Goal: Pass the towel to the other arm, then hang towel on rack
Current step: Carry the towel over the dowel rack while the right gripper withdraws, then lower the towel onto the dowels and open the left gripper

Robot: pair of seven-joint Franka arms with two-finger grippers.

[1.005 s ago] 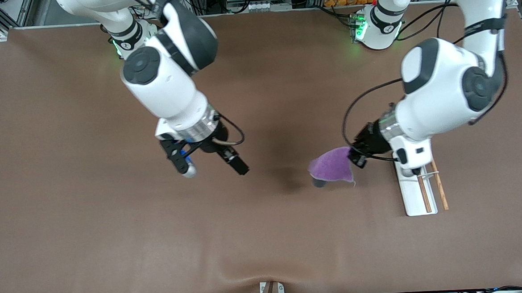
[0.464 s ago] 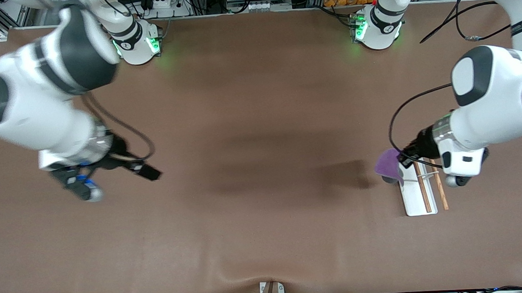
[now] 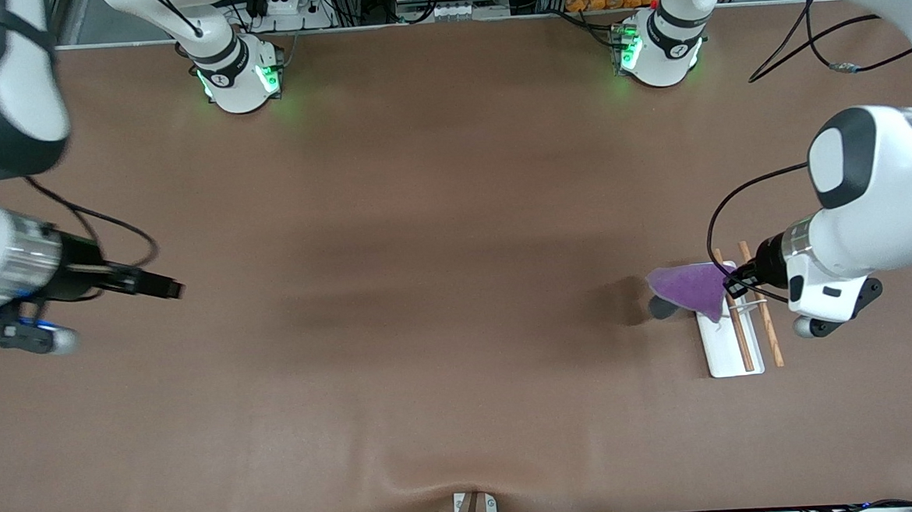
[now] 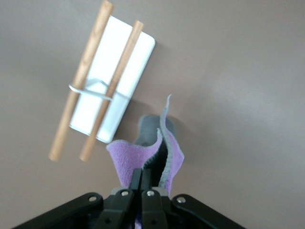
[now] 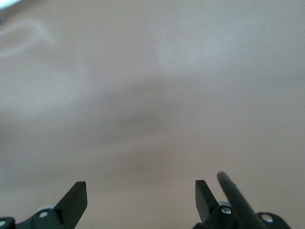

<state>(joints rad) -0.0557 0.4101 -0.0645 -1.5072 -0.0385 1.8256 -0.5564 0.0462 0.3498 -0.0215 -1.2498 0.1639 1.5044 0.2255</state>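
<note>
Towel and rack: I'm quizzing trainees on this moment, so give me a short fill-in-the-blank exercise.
1. The left gripper is shut on the ____.
2. The towel hangs over the table beside the ____.
3. The right gripper has its jaws ____ and holds nothing.
4. The rack carries two wooden ____.

Missing words: towel; rack; open; rods

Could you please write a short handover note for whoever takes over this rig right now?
Left gripper: shut on the purple towel, held in the air over the rack at the left arm's end of the table.
Right gripper: open, empty, over bare table at the right arm's end; that arm is moving back.
Done: the towel is with the left arm, so the pass looks complete.
Left: drape the towel over the rack's wooden rods and release.
</note>
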